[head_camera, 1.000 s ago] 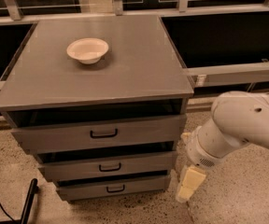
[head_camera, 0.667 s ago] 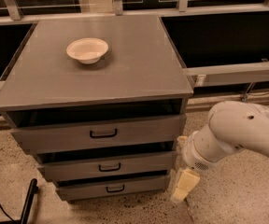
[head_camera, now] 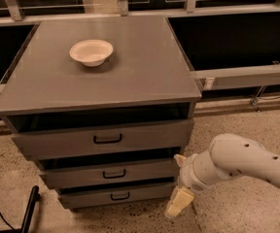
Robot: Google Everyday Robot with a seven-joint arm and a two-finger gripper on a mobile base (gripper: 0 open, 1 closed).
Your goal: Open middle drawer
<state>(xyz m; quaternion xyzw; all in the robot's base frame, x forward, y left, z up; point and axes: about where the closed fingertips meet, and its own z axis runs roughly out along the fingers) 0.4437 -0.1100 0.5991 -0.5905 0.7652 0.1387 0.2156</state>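
Note:
The grey cabinet (head_camera: 101,89) has three drawers, each pulled out slightly. The middle drawer (head_camera: 145,171) has a medium-height front and a small black bar handle (head_camera: 114,174). It sits between the taller top drawer (head_camera: 57,142) and the slim bottom drawer (head_camera: 89,197). My gripper (head_camera: 179,181) is on the white arm (head_camera: 242,161), low at the cabinet's right front corner, level with the middle and bottom drawers. It is open and holds nothing: one cream finger (head_camera: 178,204) points down and the other tip (head_camera: 180,159) shows above. It is well to the right of the handle.
A white bowl (head_camera: 91,51) stands on the cabinet top. A black bar (head_camera: 27,210) and a cable lie on the speckled floor at the lower left. Rails and dark panels run behind the cabinet.
My arm and gripper have moved down and a little left, closer to the cabinet's right front corner. The drawers and bowl have not moved.

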